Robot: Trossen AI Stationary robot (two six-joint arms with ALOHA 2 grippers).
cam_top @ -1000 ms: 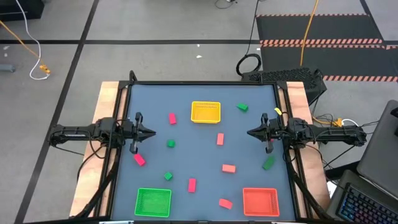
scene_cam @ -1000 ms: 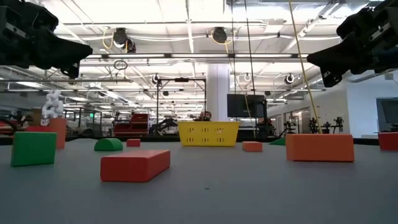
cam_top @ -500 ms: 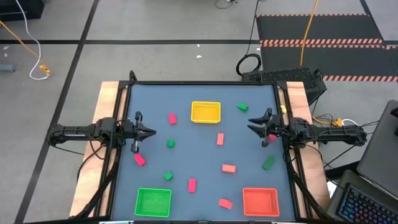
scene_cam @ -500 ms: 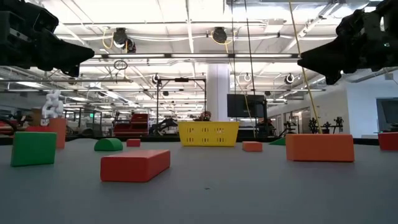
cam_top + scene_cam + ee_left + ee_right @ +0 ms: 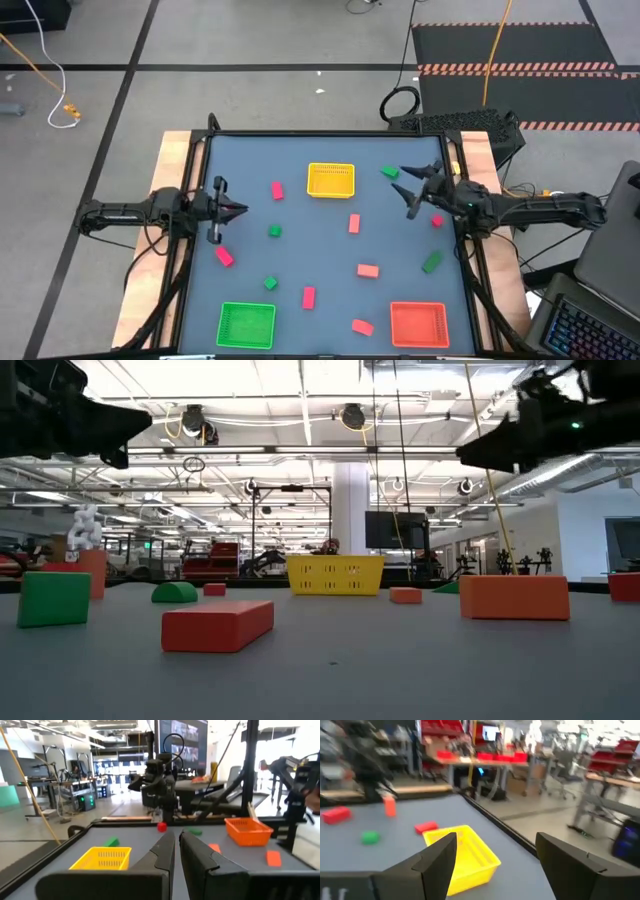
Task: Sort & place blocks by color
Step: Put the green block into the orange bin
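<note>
**Hovering over scattered blocks, one gripper spread wide and one pinched shut**

Hanging above the table's right side, the right gripper [image 5: 411, 190] points mainly inward, near a green block [image 5: 389, 172] and not far from the yellow basket [image 5: 331, 180]. Its two fingers [image 5: 438, 861] stand well apart — nothing lies between them, and the yellow basket shows through the gap in the right wrist view. A small red block [image 5: 437, 221] sits just beside the right arm, and a green bar [image 5: 431, 262] lies nearer the front on that same side.

The left gripper [image 5: 232, 209] hangs over the table's left side, pointing inward. Its fingers [image 5: 162, 855] are pressed together with only a thin slit between them, and they grip nothing.

The blocks are all on the table [image 5: 400, 240], none in any basket:
- a red block [image 5: 277, 189] left of the yellow basket
- a small green cube [image 5: 274, 231] near the left gripper
- a red block [image 5: 224, 257] just in front of the left gripper
- a green cube [image 5: 270, 283] behind the green basket [image 5: 246, 324]
- a red bar [image 5: 308, 296] near the front middle
- a salmon block [image 5: 354, 224] in the middle, another [image 5: 368, 269] farther forward
- a salmon block [image 5: 362, 326] just left of the red basket [image 5: 417, 323]

In the low view a red bar [image 5: 217, 625] lies closest — a green cube [image 5: 53, 598] to its left.
</note>
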